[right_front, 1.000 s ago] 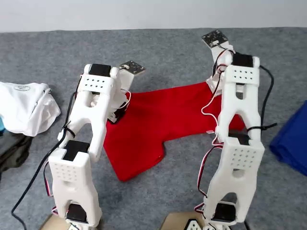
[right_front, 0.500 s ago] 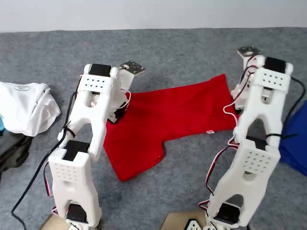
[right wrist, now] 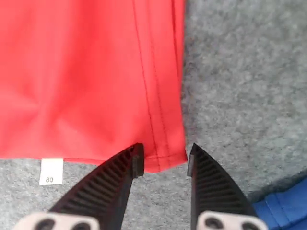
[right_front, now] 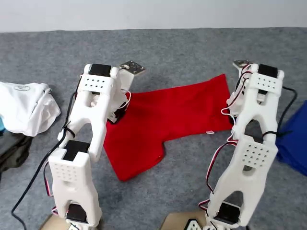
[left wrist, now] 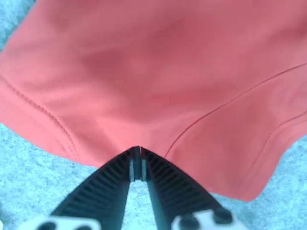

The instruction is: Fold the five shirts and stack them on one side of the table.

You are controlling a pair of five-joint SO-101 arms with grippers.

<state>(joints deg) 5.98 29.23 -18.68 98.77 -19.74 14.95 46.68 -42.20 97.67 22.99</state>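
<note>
Table (right_front: 168,52): grey, felt-like surface under everything, with both arms standing at its near edge.
Red shirt (right_front: 168,117): spread flat in the middle of the table between the two arms, with one sleeve pointing toward the near edge.
White shirt (right_front: 24,108): a bunched heap at the table's left side, well apart from the red shirt.
Blue shirt (right_front: 293,139): at the table's right edge, partly cut off by the frame (unfolded, as far as can be seen) and just beside the right arm.
Left gripper (left wrist: 139,155): down at the red shirt's left hem, jaws pressed together with the cloth's edge pinched at their tips.
Right gripper (right wrist: 164,160): low over the red shirt's right-hand corner, jaws parted, with the stitched corner lying in the gap between them.
Tag (right wrist: 51,171): small and white, sticking out from the red hem near the right gripper.
</note>
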